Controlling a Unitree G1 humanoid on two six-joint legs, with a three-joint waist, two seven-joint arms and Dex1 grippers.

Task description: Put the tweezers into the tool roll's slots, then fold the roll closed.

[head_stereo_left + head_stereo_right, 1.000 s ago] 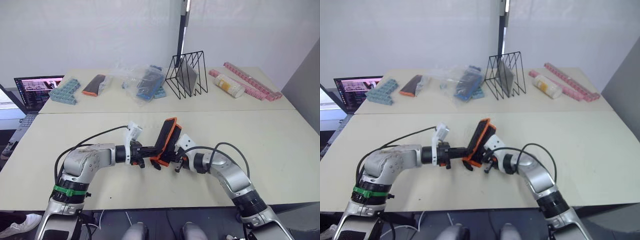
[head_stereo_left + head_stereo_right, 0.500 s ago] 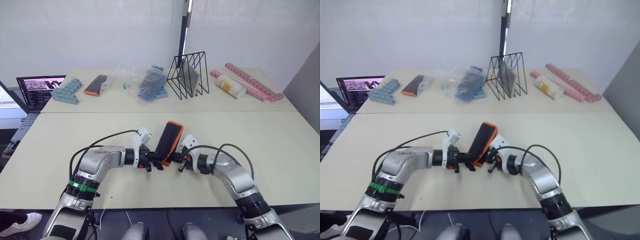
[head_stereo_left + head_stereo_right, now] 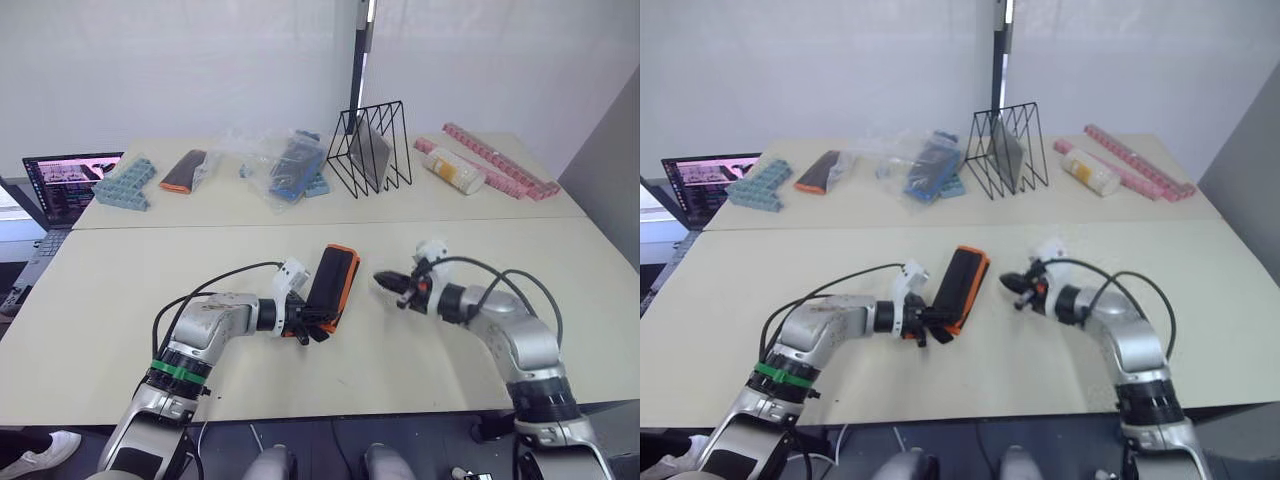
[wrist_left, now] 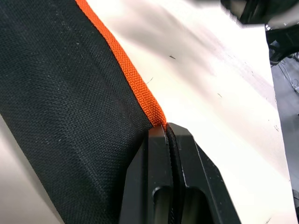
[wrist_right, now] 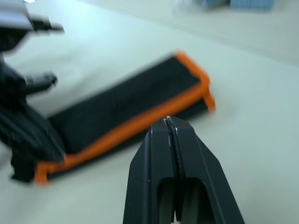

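The tool roll (image 3: pixel 335 280) is folded shut, black with orange edging, and lies tilted at the middle of the near table. My left gripper (image 3: pixel 308 328) is shut on its near orange-edged corner, and the pinch shows close up in the left wrist view (image 4: pixel 166 127) against the black fabric (image 4: pixel 60 93). To the right of the roll, my right gripper (image 3: pixel 383 281) is shut with nothing in it, a short gap away. In the right wrist view the shut fingers (image 5: pixel 169 120) point at the roll (image 5: pixel 131 102). The tweezers and the slots are hidden inside the fold.
On the far table stand a black wire rack (image 3: pixel 372 150), a clear plastic bag with blue items (image 3: pixel 285 165), a dark pouch with an orange end (image 3: pixel 185 170), teal trays (image 3: pixel 125 182), a bottle (image 3: pixel 455 170) and pink strips (image 3: pixel 500 160). A laptop (image 3: pixel 65 178) sits at the far left.
My right gripper has drawn away from the roll to the right. The roll is still pinched by my left gripper. The camera has shifted a little.
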